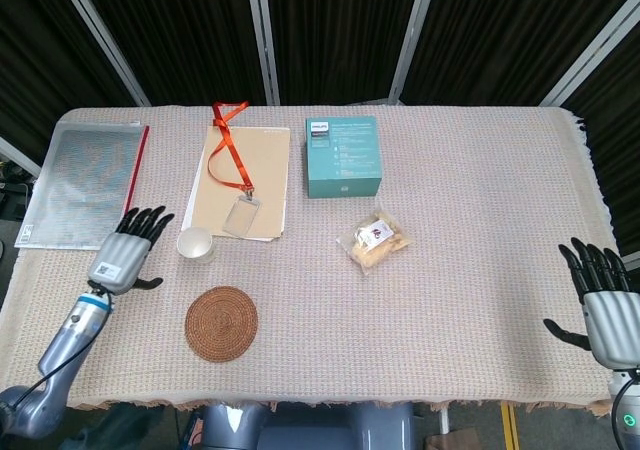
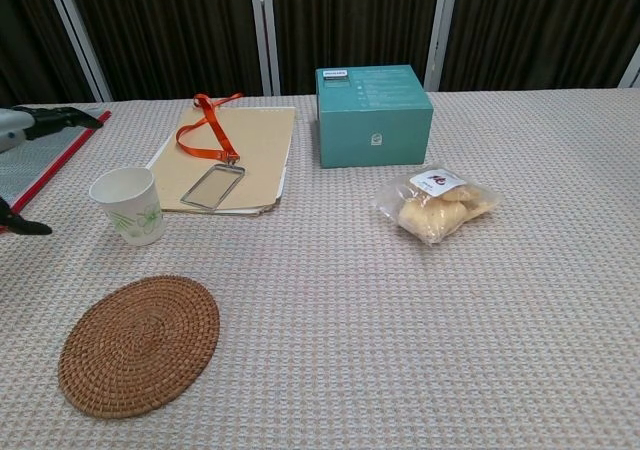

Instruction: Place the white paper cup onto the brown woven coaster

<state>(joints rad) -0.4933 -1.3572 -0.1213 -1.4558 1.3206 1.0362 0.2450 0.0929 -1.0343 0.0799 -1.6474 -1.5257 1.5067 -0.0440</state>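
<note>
The white paper cup stands upright on the tablecloth, with a green print on its side. The brown woven coaster lies flat just in front of it, nearer me. My left hand hovers a little to the left of the cup, fingers spread and holding nothing; the chest view catches only its fingertips at the left edge. At the table's right front corner my right hand is open and empty, far from both objects.
A tan folder with an orange lanyard and badge lies behind the cup. A teal box and a snack bag sit mid-table. A silver zip pouch lies at the far left.
</note>
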